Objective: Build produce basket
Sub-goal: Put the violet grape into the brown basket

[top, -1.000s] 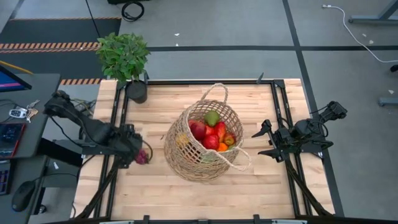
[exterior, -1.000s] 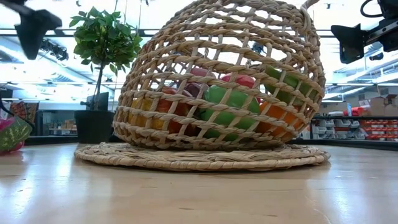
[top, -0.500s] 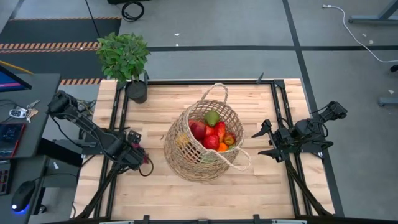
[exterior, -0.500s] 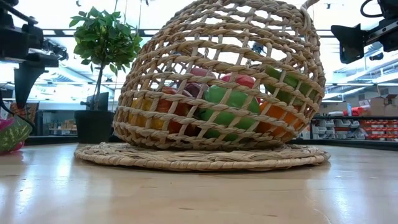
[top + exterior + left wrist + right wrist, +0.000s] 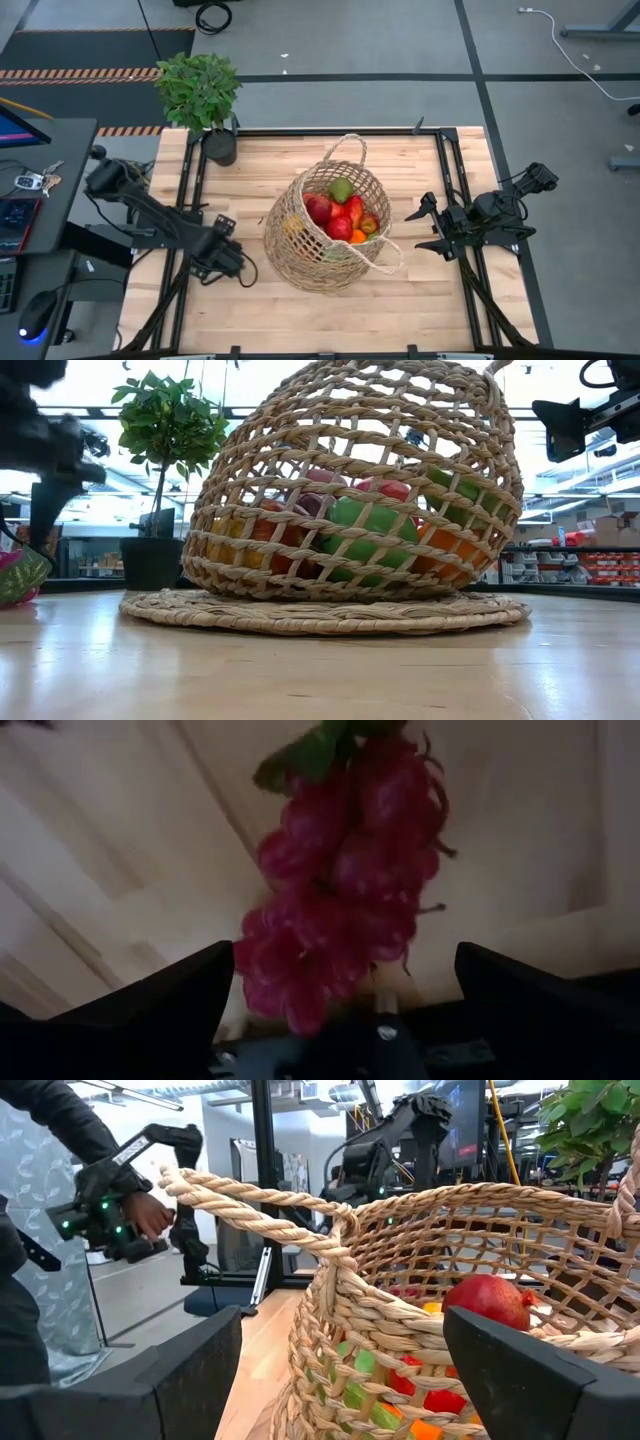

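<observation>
The tan wicker basket (image 5: pixel 330 235) stands tilted at the table's middle, with red, green and orange produce (image 5: pixel 340 210) inside it. A bunch of dark red grapes (image 5: pixel 340 890) lies on the wood to the basket's left. My left gripper (image 5: pixel 228 262) points down over the bunch and hides it in the high view. It is open, with a finger (image 5: pixel 150 1010) on either side of the grapes. My right gripper (image 5: pixel 425 225) waits open at the table's right edge, level, facing the basket (image 5: pixel 480 1280).
A potted green plant (image 5: pixel 200 90) stands at the far left corner. Black frame rails (image 5: pixel 190 190) run along both table sides. Beyond the table a person (image 5: pixel 40 1280) holds a device. Bare wood (image 5: pixel 320 320) lies along the near edge.
My left gripper has come down toward the table and a little toward the near edge, rolling its wrist as it sank. It now covers the grapes, which showed beside it in the high view a second ago. The grapes and the basket have stayed in place.
</observation>
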